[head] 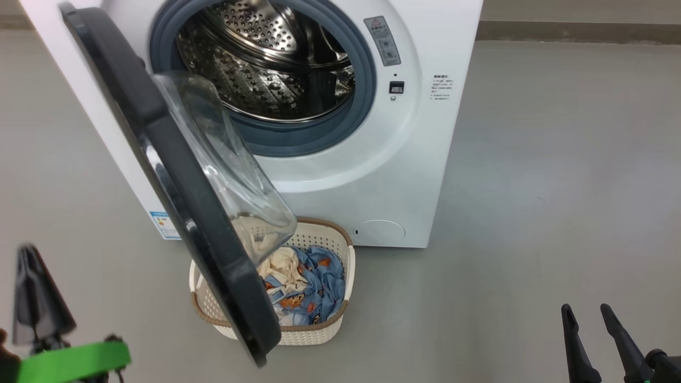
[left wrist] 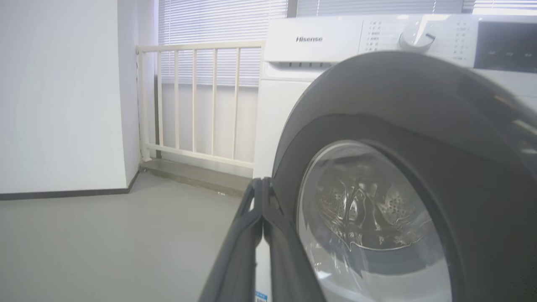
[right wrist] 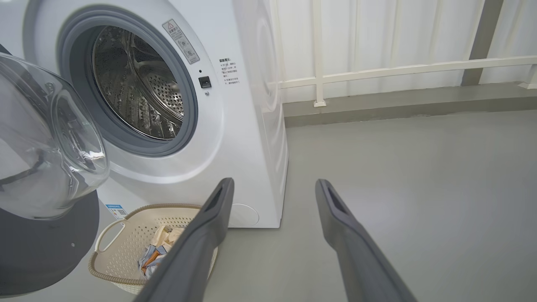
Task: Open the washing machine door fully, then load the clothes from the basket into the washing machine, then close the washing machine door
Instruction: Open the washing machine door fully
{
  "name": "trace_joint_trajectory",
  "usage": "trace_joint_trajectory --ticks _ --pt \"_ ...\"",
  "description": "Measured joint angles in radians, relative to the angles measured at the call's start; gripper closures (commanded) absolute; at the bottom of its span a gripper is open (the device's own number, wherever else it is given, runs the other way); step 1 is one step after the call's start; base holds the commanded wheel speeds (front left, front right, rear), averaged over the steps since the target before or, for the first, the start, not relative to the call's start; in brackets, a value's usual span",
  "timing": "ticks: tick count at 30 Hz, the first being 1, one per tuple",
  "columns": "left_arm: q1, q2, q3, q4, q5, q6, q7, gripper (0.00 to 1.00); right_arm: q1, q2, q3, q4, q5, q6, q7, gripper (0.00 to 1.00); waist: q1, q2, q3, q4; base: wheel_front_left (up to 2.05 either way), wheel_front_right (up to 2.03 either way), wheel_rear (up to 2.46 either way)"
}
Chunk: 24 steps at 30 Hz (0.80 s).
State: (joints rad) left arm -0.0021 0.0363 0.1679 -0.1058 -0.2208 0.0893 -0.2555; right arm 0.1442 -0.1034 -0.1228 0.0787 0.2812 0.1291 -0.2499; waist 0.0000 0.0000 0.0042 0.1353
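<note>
We are holding our left gripper [left wrist: 262,184] clenched empty, the washing machine door [head: 175,186] lying off to its right, not touching; our right gripper [head: 586,309] is hanging spread, farther off.

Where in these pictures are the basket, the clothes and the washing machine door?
the basket [head: 314,335], head view, on its front perforated wall.
the clothes [head: 324,282], head view, on the blue printed fabric.
the washing machine door [head: 205,234], head view, on its black rim.

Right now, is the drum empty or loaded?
Empty as far as visible: bare steel drum, the clothes in the basket.
</note>
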Motion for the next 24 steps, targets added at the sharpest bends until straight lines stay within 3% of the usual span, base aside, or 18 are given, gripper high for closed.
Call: trace_joint_trajectory --ticks 7,13,19,24 --pt "-0.083 0.000 -0.147 -0.278 0.006 0.027 0.001 1.00 0.001 0.007 -0.007 0.000 0.000 0.000 0.000 0.00 0.0000 0.0000 -0.004 0.029 0.00 0.00 0.00" --pt "-0.175 0.001 -0.358 -0.417 -0.002 0.030 0.125 1.00 0.001 0.020 -0.010 0.000 0.000 0.000 0.000 0.00 0.0000 0.0000 -0.010 0.059 0.00 0.00 0.00" --pt "-0.226 0.003 -0.632 -0.411 -0.079 0.092 0.209 1.00 0.001 0.028 -0.010 0.001 0.000 0.000 0.000 0.00 0.0000 0.0000 -0.013 0.079 0.00 0.00 0.00" --pt "-0.247 0.009 -0.788 -0.313 -0.118 0.137 0.229 1.00 0.001 0.033 -0.005 0.001 0.000 0.000 0.000 0.00 0.0000 0.0000 -0.012 0.086 0.00 0.00 0.00"
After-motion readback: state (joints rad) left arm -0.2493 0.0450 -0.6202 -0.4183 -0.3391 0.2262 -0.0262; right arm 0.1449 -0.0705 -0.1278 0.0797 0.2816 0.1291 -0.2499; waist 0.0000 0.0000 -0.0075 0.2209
